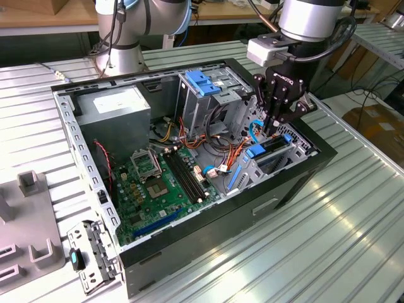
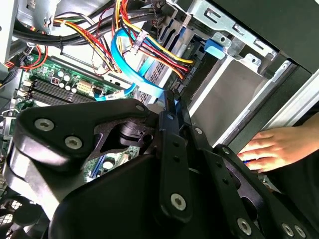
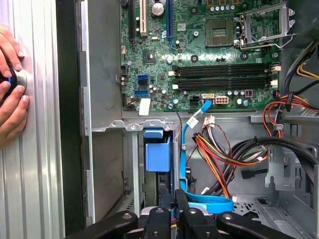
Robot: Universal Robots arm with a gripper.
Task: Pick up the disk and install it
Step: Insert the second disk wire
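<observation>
On the ribbed metal table [image 1: 353,214] we see the gripper [image 1: 273,126] clenched inside the open computer case [image 1: 189,252], beside the blue-tabbed drive bay [image 1: 268,154].

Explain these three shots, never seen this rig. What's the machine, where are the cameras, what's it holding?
The machine is a robot arm with a black gripper at its end. The exterior view comes from a camera standing off the arm. Both wrist views come from cameras riding on the arm, looking past the gripper.

On the ribbed metal table lies an open computer case. Inside are a green circuit board, a grey power box and bundles of cables.

The gripper reaches into the drive bay at the exterior view's right, right above the disk with blue rails that sits in the bay. Whether it grips the disk is unclear.

In the second wrist view, a person's hand rests beside the case.
</observation>
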